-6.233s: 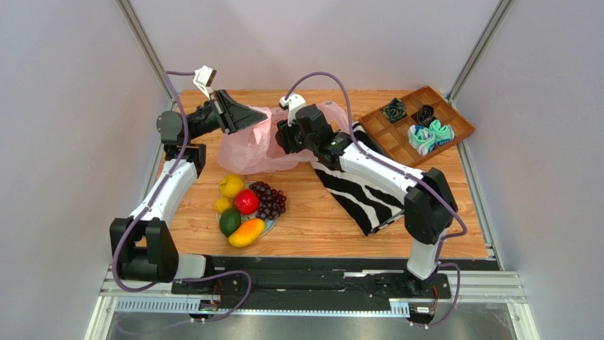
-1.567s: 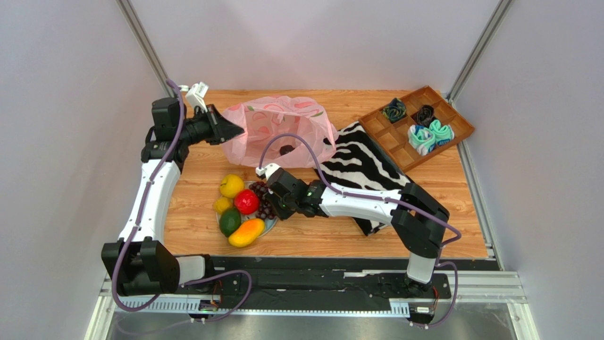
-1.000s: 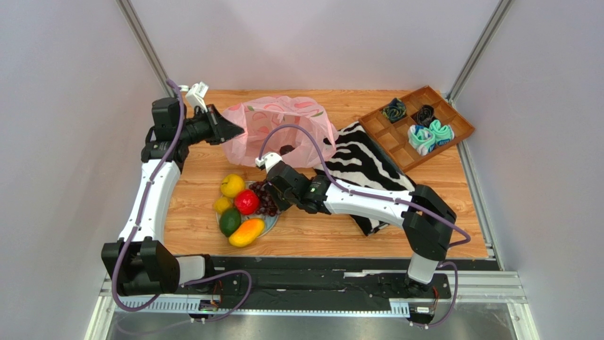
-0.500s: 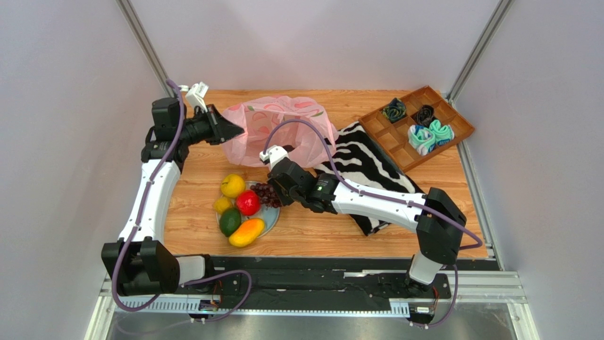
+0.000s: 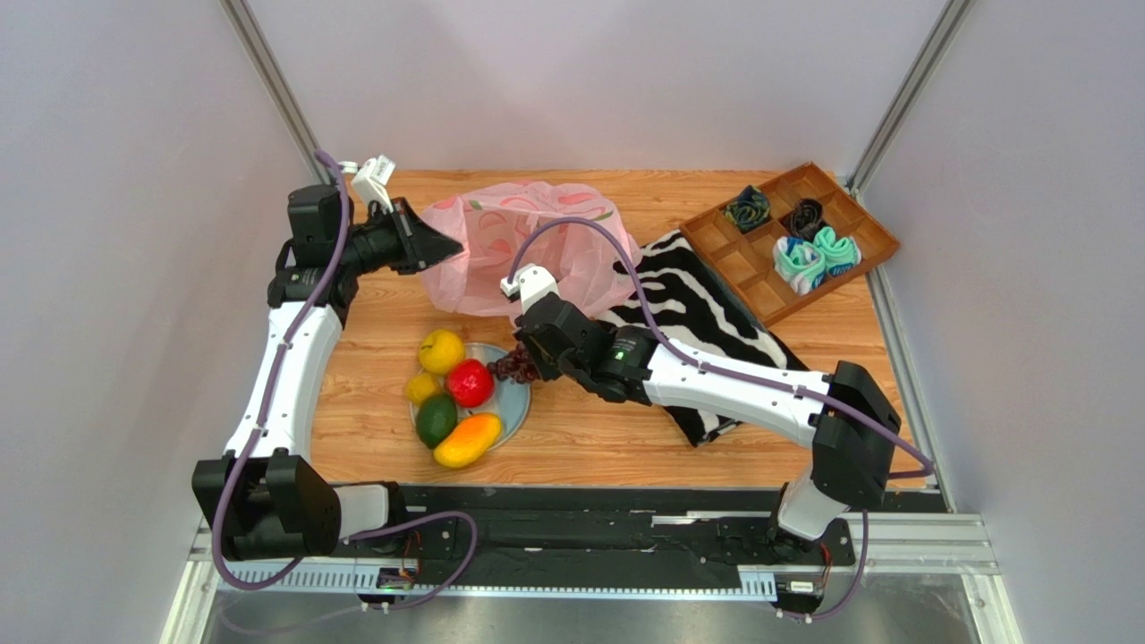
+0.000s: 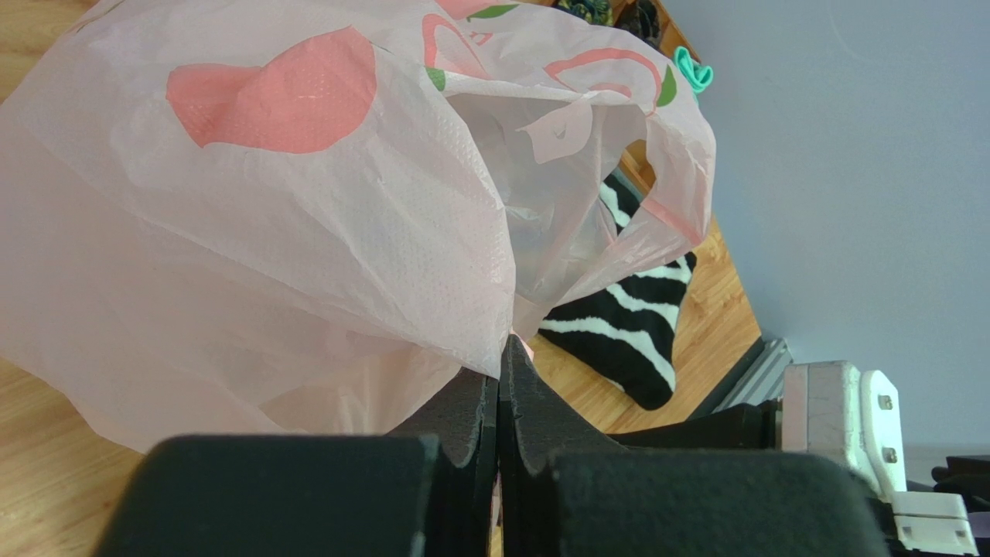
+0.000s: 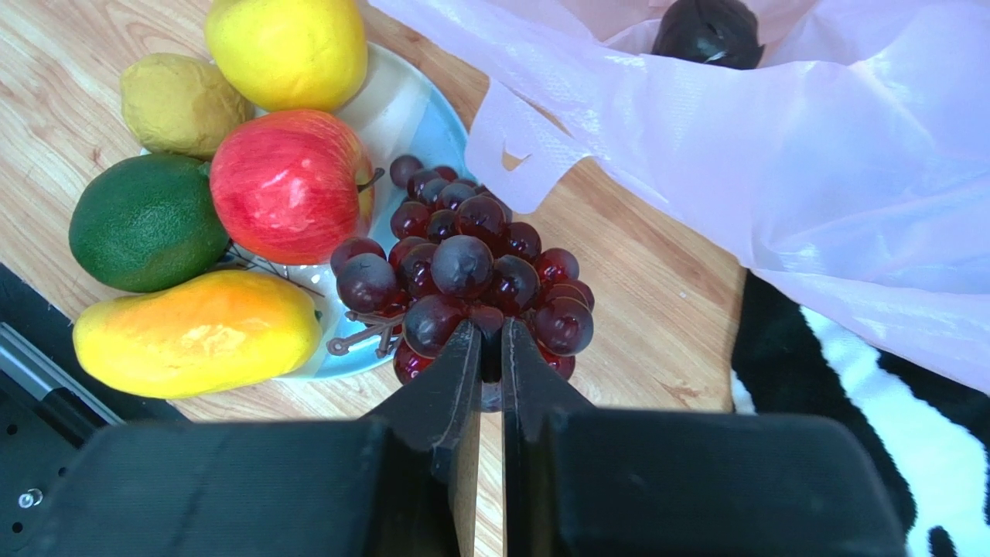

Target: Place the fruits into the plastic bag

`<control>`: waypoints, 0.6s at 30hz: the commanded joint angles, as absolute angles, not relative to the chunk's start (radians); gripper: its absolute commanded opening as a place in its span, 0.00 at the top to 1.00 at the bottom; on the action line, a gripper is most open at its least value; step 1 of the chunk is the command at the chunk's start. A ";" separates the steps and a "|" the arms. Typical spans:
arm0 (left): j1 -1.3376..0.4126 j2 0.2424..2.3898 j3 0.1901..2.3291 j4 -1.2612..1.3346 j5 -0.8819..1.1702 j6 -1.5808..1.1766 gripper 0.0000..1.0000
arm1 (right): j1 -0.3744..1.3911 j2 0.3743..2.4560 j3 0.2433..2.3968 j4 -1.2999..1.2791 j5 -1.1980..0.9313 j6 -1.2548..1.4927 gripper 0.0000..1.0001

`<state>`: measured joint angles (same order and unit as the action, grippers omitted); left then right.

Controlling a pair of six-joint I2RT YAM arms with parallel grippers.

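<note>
The pink plastic bag (image 5: 538, 228) lies at the back of the table. My left gripper (image 5: 450, 246) is shut on its left rim and holds the mouth up; the left wrist view shows the film (image 6: 267, 232) pinched at the fingertips. My right gripper (image 5: 527, 360) is shut on the dark purple grape bunch (image 7: 465, 261) and holds it over the right edge of the blue plate (image 7: 407, 110). On the plate lie two lemons (image 5: 438, 352), the red fruit (image 5: 468, 383), the green fruit (image 5: 434, 420) and the mango (image 5: 468, 440). A dark round thing (image 7: 709, 29) shows inside the bag.
A zebra-striped cloth (image 5: 699, 315) lies right of the bag, under my right arm. A wooden tray (image 5: 793, 235) with rolled cloth bundles stands at the back right corner.
My right gripper has closed on the grape bunch and carried it off the plate, up and to the right toward the bag. The left arm has lowered the bag's rim and now holds it still.
</note>
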<state>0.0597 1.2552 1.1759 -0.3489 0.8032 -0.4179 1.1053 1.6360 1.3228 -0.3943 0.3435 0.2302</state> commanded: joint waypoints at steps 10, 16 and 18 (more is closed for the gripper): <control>0.063 1.256 1.213 -0.341 0.818 -0.402 1.00 | 1.109 1.491 1.275 -0.304 0.434 0.206 1.00; 0.063 1.258 1.213 -0.341 0.818 -0.400 1.00 | 1.111 1.395 1.258 -0.246 0.431 0.195 1.00; 0.061 1.258 1.213 -0.342 0.821 -0.400 1.00 | 1.111 1.361 1.247 -0.216 0.423 0.189 1.00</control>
